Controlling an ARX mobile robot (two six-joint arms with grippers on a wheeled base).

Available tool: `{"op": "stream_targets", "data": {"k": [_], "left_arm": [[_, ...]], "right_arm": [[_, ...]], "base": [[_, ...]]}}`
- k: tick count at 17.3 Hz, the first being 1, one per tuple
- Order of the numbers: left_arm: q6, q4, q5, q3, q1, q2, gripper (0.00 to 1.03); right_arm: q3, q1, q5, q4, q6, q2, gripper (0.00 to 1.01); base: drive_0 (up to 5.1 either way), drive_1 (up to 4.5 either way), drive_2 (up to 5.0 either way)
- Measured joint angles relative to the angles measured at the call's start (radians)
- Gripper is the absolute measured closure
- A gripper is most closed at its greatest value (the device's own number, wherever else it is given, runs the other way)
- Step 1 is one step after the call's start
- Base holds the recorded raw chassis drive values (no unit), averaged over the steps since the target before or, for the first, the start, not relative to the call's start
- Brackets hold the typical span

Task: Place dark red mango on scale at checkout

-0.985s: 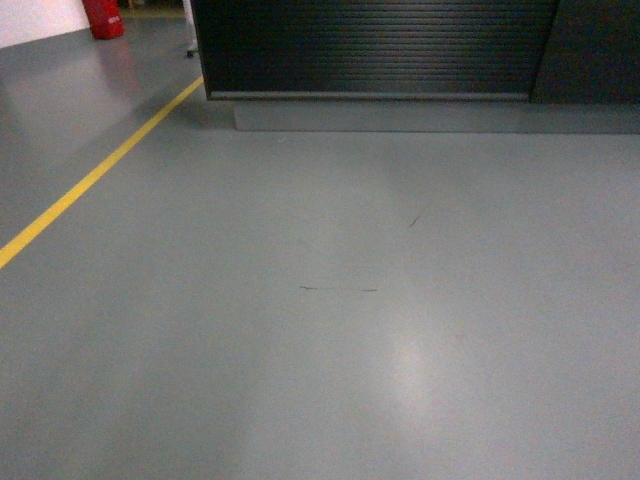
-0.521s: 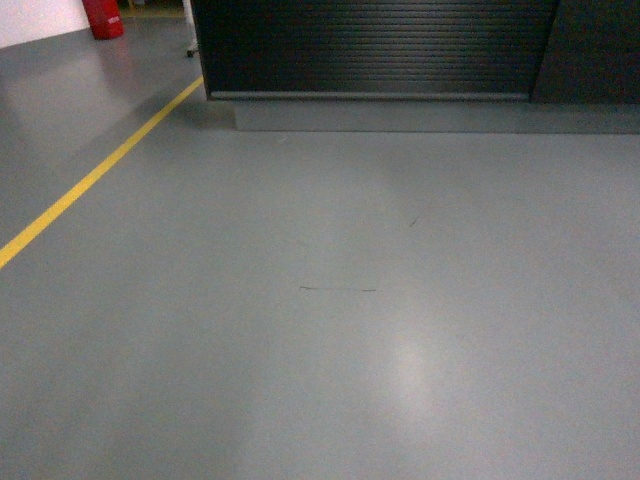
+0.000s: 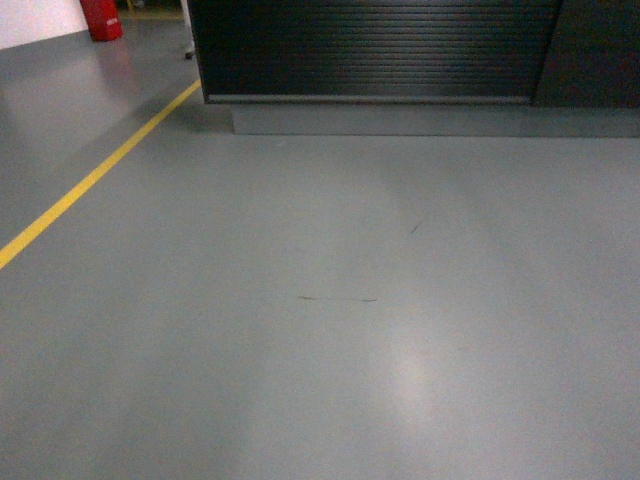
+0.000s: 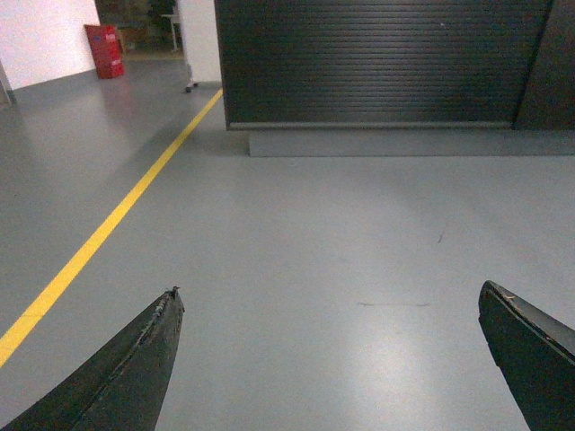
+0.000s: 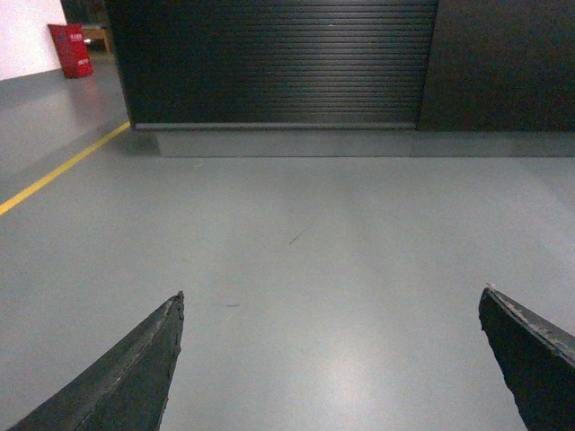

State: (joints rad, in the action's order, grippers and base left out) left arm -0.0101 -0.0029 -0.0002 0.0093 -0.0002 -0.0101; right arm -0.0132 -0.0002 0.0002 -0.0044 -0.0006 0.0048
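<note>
From our head we see gray floor [image 3: 330, 330], a yellow line [image 3: 90, 180] and the black checkout [image 3: 370, 50]. Our left gripper [image 4: 328, 310] is spread wide, holding nothing, checkout far ahead. Our right gripper [image 5: 328, 310] too. No mango shows.

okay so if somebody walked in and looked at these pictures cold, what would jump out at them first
First, the black counter with its horizontally ribbed front panel on a grey base, filling the top of the head view across bare grey floor. Next, the yellow floor line slanting in from the left toward the counter's corner, with a red object at the far left beyond it. In both wrist views, open black fingers frame the floor, holding nothing.
</note>
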Motion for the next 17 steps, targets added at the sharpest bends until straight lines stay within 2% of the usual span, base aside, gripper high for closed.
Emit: {"op": "stream_targets", "data": {"k": [17], "left_arm": [[0.0,-0.001,0.0,0.0,0.0,0.0,0.05]], "right_arm": [[0.0,0.0,0.0,-0.001,0.0,0.0,0.03]], "base": [[0.0,0.0,0.0]]}}
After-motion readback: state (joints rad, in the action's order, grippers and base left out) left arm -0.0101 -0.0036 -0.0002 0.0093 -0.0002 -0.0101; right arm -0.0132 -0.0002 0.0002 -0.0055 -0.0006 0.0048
